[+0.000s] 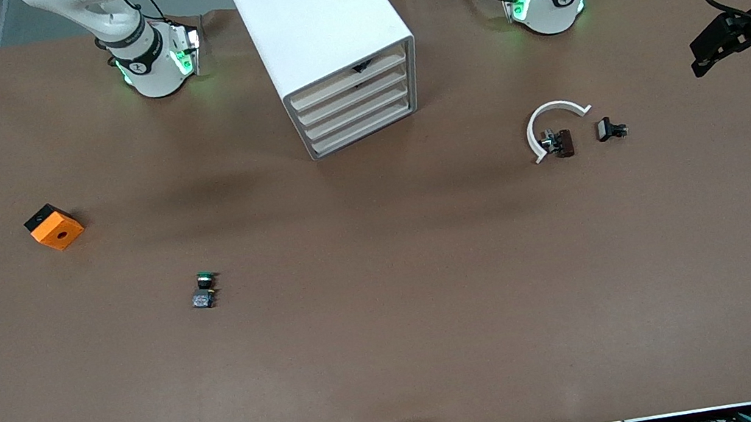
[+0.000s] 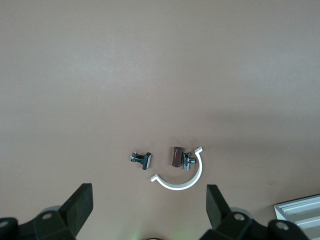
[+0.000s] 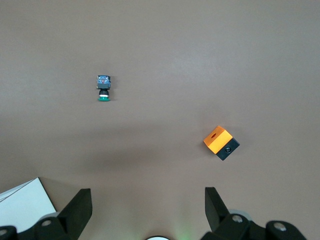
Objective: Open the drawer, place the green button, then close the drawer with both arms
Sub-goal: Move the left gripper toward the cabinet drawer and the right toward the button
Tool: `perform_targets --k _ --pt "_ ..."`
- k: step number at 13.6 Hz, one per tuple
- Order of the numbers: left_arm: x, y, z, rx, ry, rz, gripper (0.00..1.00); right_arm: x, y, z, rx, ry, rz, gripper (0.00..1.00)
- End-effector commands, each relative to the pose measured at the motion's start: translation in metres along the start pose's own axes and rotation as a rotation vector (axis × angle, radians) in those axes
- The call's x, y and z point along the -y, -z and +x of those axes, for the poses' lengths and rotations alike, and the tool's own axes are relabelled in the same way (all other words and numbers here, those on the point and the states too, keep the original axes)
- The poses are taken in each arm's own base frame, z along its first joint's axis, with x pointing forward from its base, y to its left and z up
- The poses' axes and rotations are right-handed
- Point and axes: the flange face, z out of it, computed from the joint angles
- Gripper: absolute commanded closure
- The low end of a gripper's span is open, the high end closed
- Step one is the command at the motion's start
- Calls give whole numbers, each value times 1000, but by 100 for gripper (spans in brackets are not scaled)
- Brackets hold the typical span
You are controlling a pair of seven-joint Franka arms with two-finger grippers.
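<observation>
Green-capped button point(image 1: 204, 289) lay well nearer camera than cabinet point(image 1: 329, 47), drawers all closed; left gripper point(image 2: 150, 212) and right gripper point(image 3: 147, 212) gaped empty, so the tiny part risked slipping at pickup.

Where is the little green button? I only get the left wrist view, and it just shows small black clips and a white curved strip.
Observer: The tiny green-capped push button lies on the brown table, nearer the front camera than the white boxy cabinet, toward the right arm's end.
Operator: What's close to it?
Observer: An orange cube with a black hole, apart from it and closer to the right arm's end.
Operator: Is a drawer open, and where are the claws?
Observer: All four cream-fronted drawers look shut. The right claw hangs open over the right arm's end of the table; your left claw hangs open over the left arm's end.
</observation>
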Motion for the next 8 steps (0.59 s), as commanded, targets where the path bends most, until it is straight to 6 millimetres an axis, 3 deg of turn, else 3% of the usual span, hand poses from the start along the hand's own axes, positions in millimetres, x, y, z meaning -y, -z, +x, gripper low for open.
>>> perform_targets --k 1,5,8 --pt "1 4 0 0 2 18 0 -1 3 1 -5 -10 3 0" --pt "14 -1 2 19 18 21 0 -1 3 1 -7 -7 0 0" --pt "30 -27 14 80 59 15 0 -1 4 3 -24 -1 -20 0"
